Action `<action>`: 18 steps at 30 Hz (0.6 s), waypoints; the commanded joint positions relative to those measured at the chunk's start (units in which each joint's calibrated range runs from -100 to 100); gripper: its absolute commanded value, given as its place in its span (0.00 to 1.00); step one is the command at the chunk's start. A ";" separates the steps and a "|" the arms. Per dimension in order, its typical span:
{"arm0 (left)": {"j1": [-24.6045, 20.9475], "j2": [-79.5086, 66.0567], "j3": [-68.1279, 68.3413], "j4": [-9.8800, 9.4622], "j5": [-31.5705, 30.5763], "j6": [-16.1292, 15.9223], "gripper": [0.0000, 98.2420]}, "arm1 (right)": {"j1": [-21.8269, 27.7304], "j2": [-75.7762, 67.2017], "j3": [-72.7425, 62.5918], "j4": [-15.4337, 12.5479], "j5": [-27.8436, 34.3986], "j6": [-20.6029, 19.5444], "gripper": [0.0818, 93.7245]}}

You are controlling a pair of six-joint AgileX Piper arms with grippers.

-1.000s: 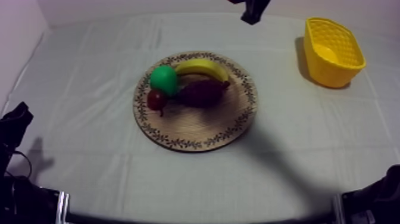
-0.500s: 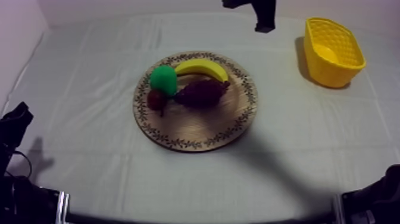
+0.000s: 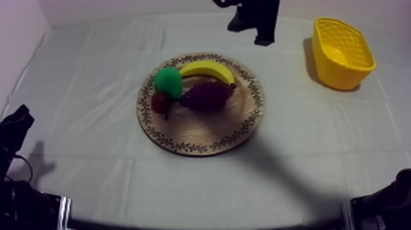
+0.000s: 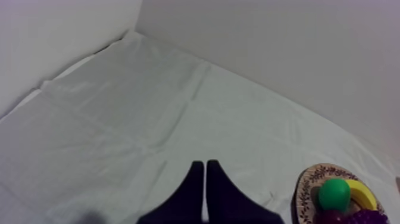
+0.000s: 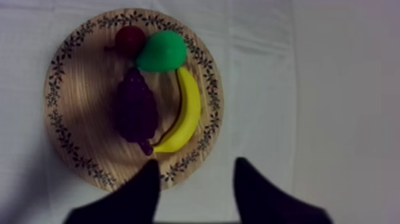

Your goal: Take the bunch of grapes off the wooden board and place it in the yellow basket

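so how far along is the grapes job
Nothing is done yet: the bunch of grapes lies on the wooden board beside the banana, not in the yellow basket. In hand: the right gripper hangs near the board's rim, jaws open on nothing. The left gripper sits shut over bare cloth. Left to do: grasp, lift, carry to the basket, release.

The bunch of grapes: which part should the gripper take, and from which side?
Probably the thick middle of the bunch of grapes, from straight above, with the jaws across its short width. It lies flat and long on the wooden board; the pear sits at one end and the banana runs close along one side, so a sideways approach looks blocked.
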 commanded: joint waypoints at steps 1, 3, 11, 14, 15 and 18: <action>0.02 0.03 -0.02 0.00 0.02 0.00 0.00 | -0.30 0.04 -0.23 0.85 1.63 -0.41 0.66; 0.02 0.03 -0.02 0.00 0.02 0.00 0.00 | -0.80 0.25 -0.86 1.82 2.98 -1.03 0.74; 0.02 0.03 -0.02 0.00 0.02 0.00 0.00 | -1.49 1.04 -2.79 2.22 4.15 -1.92 0.83; 0.02 0.03 -0.02 0.00 0.02 0.00 0.00 | -1.59 1.50 -2.29 2.02 3.81 -1.88 0.83; 0.02 0.03 -0.02 0.00 0.02 0.00 0.00 | -1.63 1.69 -1.94 1.96 3.60 -1.85 0.83; 0.02 0.03 -0.02 0.00 0.02 0.00 0.00 | -1.80 2.43 -0.57 1.88 2.66 -1.97 0.83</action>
